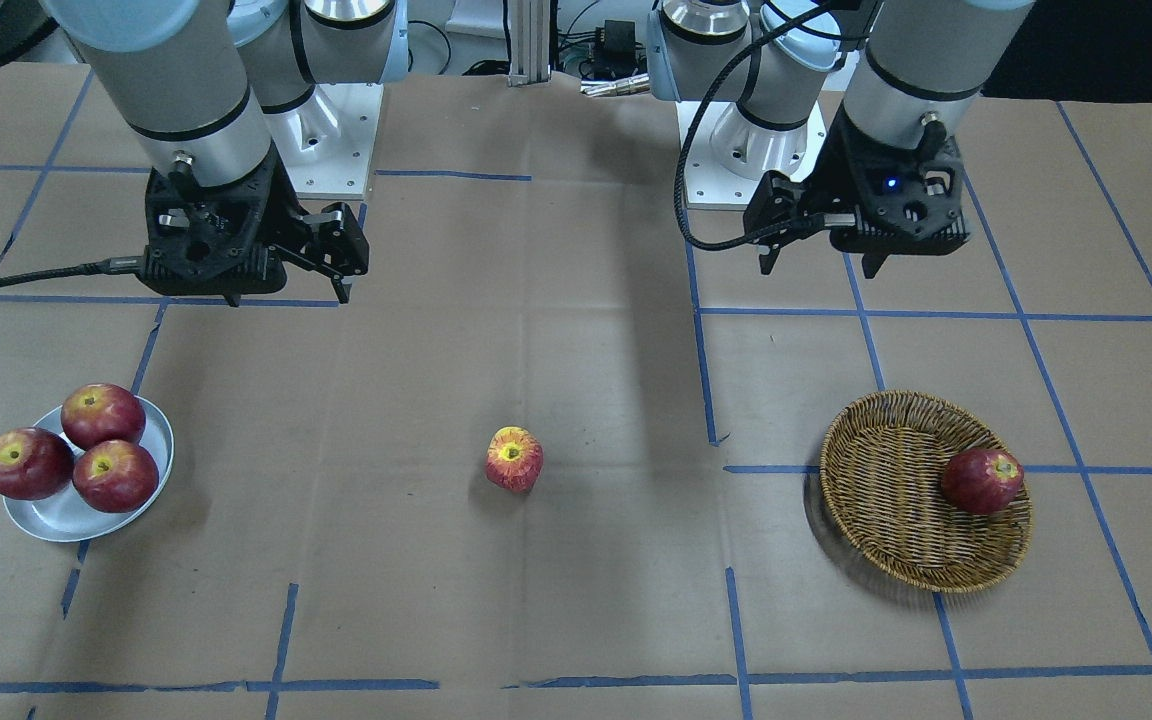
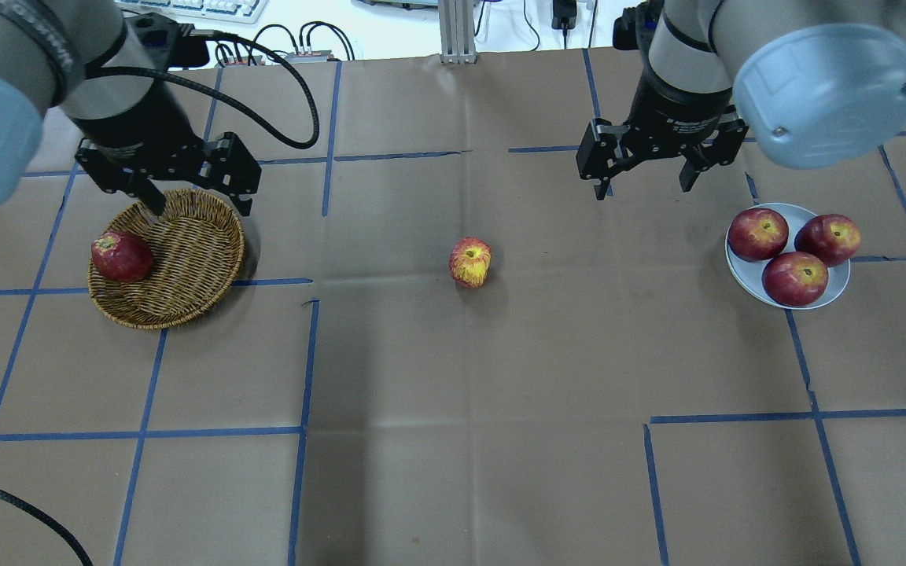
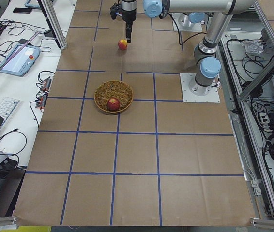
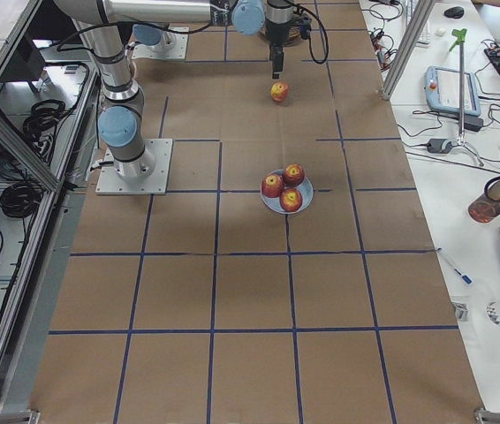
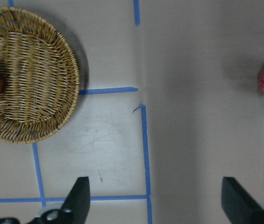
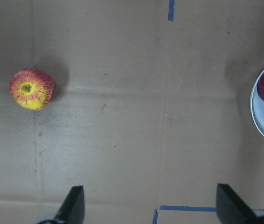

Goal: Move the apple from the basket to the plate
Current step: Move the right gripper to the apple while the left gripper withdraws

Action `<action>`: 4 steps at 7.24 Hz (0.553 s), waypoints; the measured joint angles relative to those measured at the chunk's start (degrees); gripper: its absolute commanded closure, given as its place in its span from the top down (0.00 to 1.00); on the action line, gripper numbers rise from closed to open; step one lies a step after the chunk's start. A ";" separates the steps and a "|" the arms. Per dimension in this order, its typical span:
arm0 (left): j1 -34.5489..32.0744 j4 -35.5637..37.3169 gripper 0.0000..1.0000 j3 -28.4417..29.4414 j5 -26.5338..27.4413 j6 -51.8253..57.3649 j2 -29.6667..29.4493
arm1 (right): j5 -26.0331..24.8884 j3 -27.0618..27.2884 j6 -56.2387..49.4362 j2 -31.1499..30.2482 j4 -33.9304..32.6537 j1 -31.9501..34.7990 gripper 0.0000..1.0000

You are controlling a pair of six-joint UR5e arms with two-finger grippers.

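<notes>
The streaky pinkish-red apple (image 2: 470, 262) with a yellow top lies on the bare table midway between basket and plate; it also shows in the right wrist view (image 6: 31, 88). The wicker basket (image 2: 185, 259) is on the left and holds one dark red apple (image 2: 121, 256). The pale plate (image 2: 837, 281) on the right holds three dark red apples. My left gripper (image 2: 201, 206) is open and empty above the space between the basket and the streaky apple. My right gripper (image 2: 644, 186) is open and empty, behind and between the streaky apple and the plate.
The table is covered in brown paper with blue tape lines (image 2: 303, 354). The arm bases (image 1: 336, 140) stand at the robot's side of the table. Cables and a keyboard (image 2: 209, 8) lie beyond the far edge.
</notes>
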 measured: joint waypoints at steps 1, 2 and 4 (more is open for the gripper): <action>1.27 -1.42 0.99 0.00 0.06 1.41 0.93 | -0.05 -0.02 2.45 1.43 -1.95 2.10 1.00; 1.77 -2.29 0.99 0.00 0.10 2.04 1.51 | -0.07 -0.02 5.07 3.20 -4.29 4.22 1.00; 2.41 -3.90 0.99 -0.03 0.17 3.35 3.16 | -0.25 -0.16 10.18 7.87 -10.06 8.56 1.00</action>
